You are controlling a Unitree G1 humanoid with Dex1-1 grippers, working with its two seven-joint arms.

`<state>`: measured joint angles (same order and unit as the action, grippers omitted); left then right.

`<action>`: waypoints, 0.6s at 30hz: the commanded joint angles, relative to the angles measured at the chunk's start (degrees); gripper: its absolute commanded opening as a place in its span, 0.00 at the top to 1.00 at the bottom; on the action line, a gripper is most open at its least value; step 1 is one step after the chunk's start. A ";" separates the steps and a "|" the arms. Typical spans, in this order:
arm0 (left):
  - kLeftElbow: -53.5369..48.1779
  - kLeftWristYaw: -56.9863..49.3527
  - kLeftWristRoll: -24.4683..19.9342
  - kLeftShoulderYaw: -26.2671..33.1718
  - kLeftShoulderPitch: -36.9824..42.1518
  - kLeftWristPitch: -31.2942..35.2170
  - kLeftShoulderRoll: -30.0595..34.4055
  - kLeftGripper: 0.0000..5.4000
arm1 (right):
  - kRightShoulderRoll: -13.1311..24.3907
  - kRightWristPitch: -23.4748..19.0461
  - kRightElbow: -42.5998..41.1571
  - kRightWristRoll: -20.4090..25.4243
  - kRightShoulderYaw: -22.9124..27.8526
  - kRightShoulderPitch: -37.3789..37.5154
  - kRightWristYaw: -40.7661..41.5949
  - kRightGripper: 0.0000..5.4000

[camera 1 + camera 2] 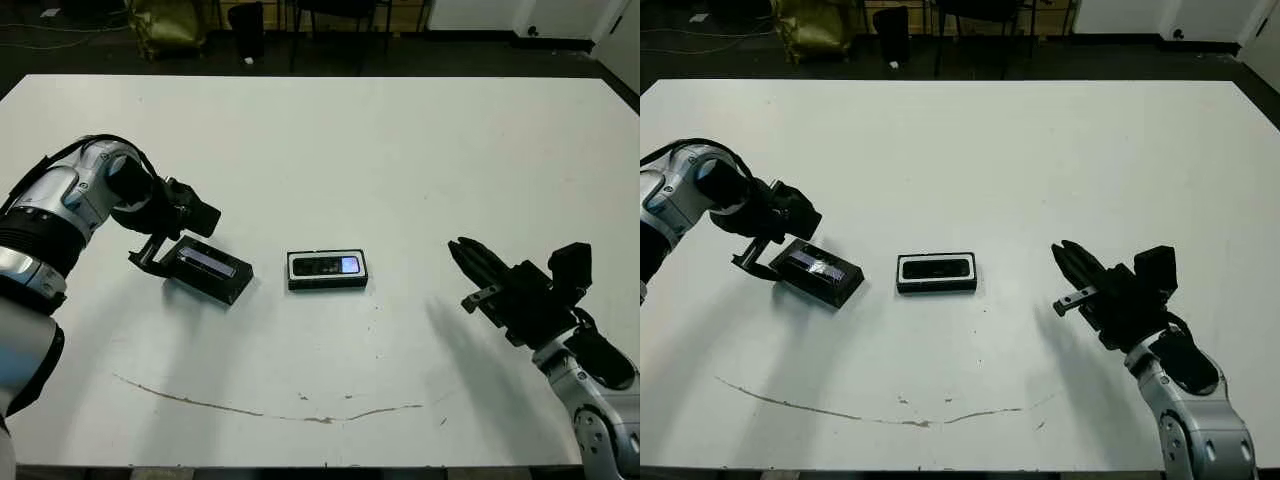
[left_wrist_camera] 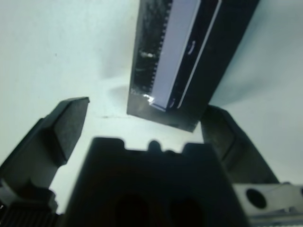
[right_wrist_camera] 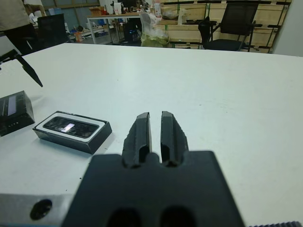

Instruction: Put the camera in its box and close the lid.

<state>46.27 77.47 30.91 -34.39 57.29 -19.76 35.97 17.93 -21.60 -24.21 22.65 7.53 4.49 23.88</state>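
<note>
The camera (image 1: 327,266) already lies in the box (image 1: 327,283), which sits near the middle of the white table (image 1: 400,150), its small bluish screen facing up and the white lining showing around it. The lid (image 1: 208,268) is off, lying to the box's left, apart from it and turned at an angle, with its glossy strip upward. The left gripper (image 1: 150,257) is at the lid's far-left end with its fingers (image 2: 66,127) spread wide to either side of that end; whether they touch the lid cannot be told, and they do not clamp it. The right gripper (image 3: 155,127) hovers well to the right of the box, its two fingers nearly together with only a thin gap, holding nothing and pointing toward the far left, past the box.
</note>
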 commanded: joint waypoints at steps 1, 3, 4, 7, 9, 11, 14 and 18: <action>0.53 1.45 0.58 -1.17 -2.03 0.17 -0.34 0.00 | 0.00 -1.04 0.00 0.08 -0.08 1.03 -0.82 1.00; 0.83 1.88 0.29 -1.02 -2.18 0.45 -0.43 0.00 | 0.00 -1.39 -0.23 0.36 -0.09 1.20 -1.07 1.00; 0.93 1.95 0.22 -0.98 -2.26 0.35 -0.42 0.00 | 0.04 -1.62 -0.40 0.47 -0.11 1.28 -1.23 1.00; 1.45 2.19 0.46 -1.17 -2.41 0.81 -0.69 0.00 | 0.23 -1.50 -0.62 0.14 -0.23 1.65 -1.41 1.00; 1.69 1.48 0.58 -1.21 -2.82 0.47 -0.80 0.00 | 0.17 -1.06 -0.43 0.04 -0.28 1.83 -1.35 1.00; 1.53 0.48 0.76 -1.36 -3.31 -0.64 -0.74 0.00 | 0.21 -1.35 -0.75 0.04 -0.29 2.00 -1.60 1.00; 1.88 -0.45 -0.11 -0.75 -4.08 -1.31 -0.98 0.00 | 0.05 -1.33 -0.94 0.16 -0.31 2.24 -1.76 1.00; 2.97 -2.29 -1.09 0.63 -5.38 -1.32 -1.49 0.08 | 0.20 -2.42 -1.77 -0.09 -0.49 2.49 -2.74 1.00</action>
<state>47.54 76.38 30.07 -32.87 56.11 -21.41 35.89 17.93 -22.40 -25.70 22.79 7.24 6.13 21.91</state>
